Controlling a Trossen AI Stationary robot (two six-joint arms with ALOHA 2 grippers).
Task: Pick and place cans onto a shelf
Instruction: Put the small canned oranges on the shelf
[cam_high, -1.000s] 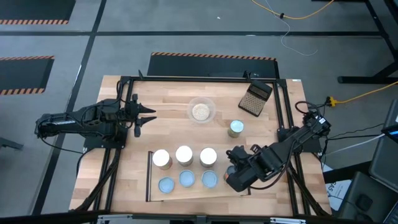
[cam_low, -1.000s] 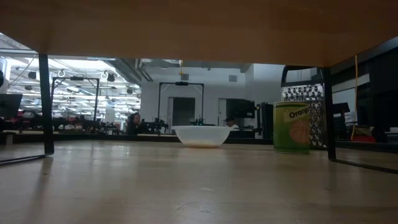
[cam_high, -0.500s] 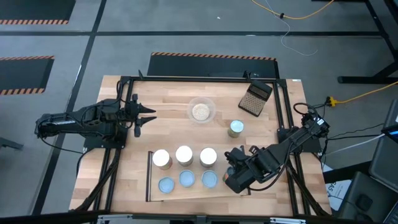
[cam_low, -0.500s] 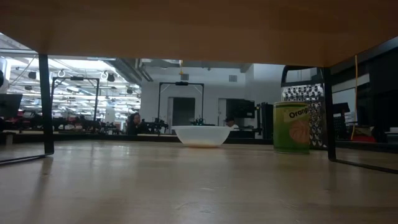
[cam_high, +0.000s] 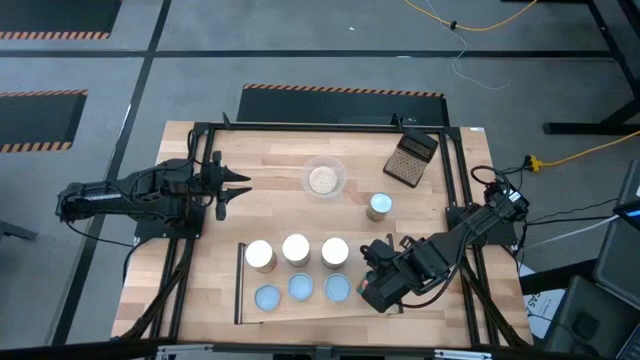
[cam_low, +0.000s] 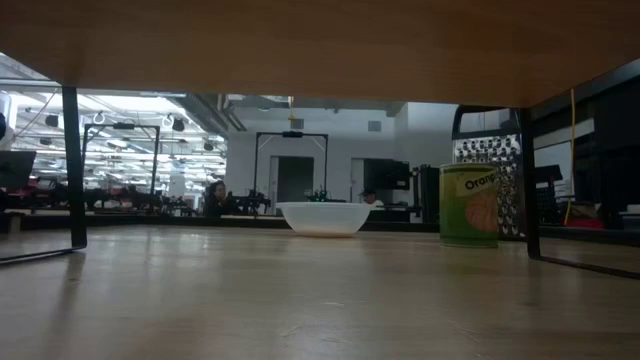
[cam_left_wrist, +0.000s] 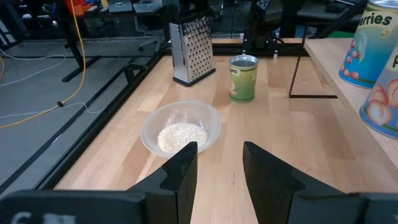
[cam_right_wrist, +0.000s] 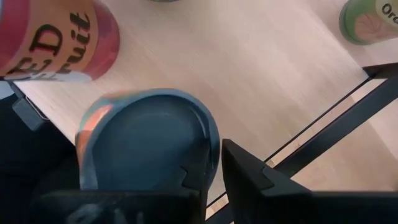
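Right gripper (cam_high: 376, 283): I see it low over the right end of the low light-wood shelf with thin black metal bars (cam_high: 244, 297), its fingers (cam_right_wrist: 249, 180) barely open above a small upright can with a dark round top and an orange label (cam_right_wrist: 149, 146).
That can: from my right wrist view it sits just beside a red-labelled can (cam_right_wrist: 59, 34); in the high view the arm hides it.
Shelf: it lies at the near edge of the light-wood bench (cam_high: 275, 165), below the clear round bowl of beige grains (cam_high: 324, 179).
Cans on the shelf: I count three white-topped cans (cam_high: 296, 249) in the row nearer the bowl and three pale-blue-topped cans (cam_high: 300, 287) in the row farther from it.
Loose can: a green-labelled tin with a silvery top (cam_high: 379, 206) stands on the bench just right of the bowl, apart from the shelf; the low view shows it upright (cam_low: 468, 205).
Grater: a dark gridded rectangular grater (cam_high: 411, 159) lies beyond the green can, farther from the shelf.
Left gripper (cam_high: 238, 184): it hangs left of the bowl, well apart from the shelf, fingers (cam_left_wrist: 180, 171) spread with nothing between them.
Left wrist view: bowl (cam_left_wrist: 181, 127), green can (cam_left_wrist: 242, 78) and upright grater (cam_left_wrist: 192, 50) all show ahead of my left gripper.
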